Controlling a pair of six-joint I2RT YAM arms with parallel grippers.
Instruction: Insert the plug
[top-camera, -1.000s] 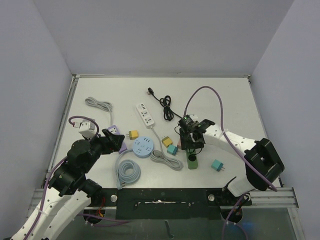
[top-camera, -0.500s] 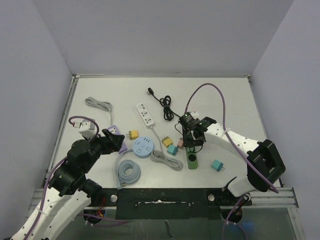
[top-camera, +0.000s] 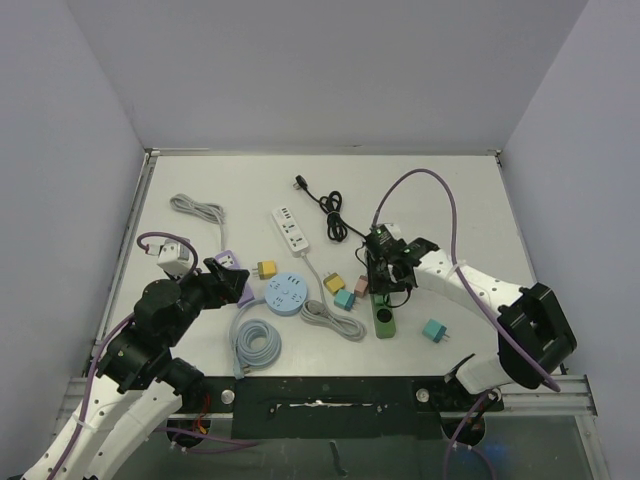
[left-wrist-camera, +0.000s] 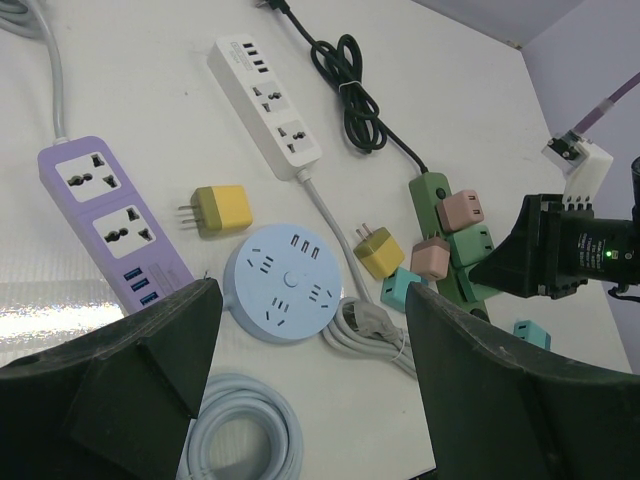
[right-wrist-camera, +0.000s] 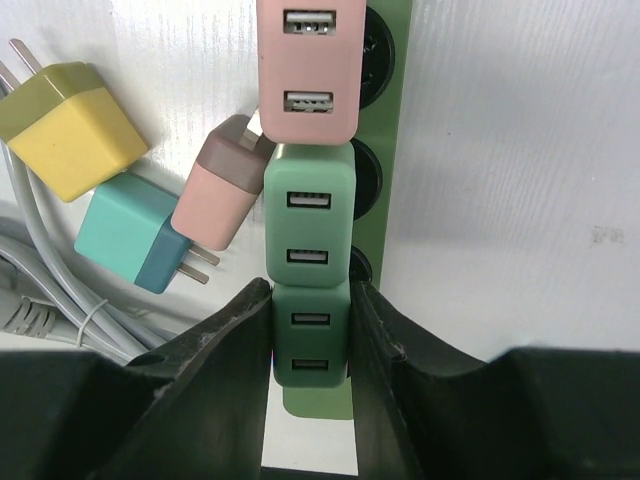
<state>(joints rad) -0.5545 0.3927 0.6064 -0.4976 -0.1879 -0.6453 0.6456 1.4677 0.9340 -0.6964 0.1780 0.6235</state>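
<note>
Your right gripper (right-wrist-camera: 310, 292) is clamped on the dark green plug (right-wrist-camera: 310, 345), one finger on each side. That plug sits on the green power strip (right-wrist-camera: 385, 130) at the end away from its cord, touching the light green plug (right-wrist-camera: 308, 215), with the pink plug (right-wrist-camera: 305, 70) next in the row. Your left gripper (left-wrist-camera: 310, 300) hangs well to the left of that strip, over the purple power strip, its jaws wide apart and holding nothing.
</note>
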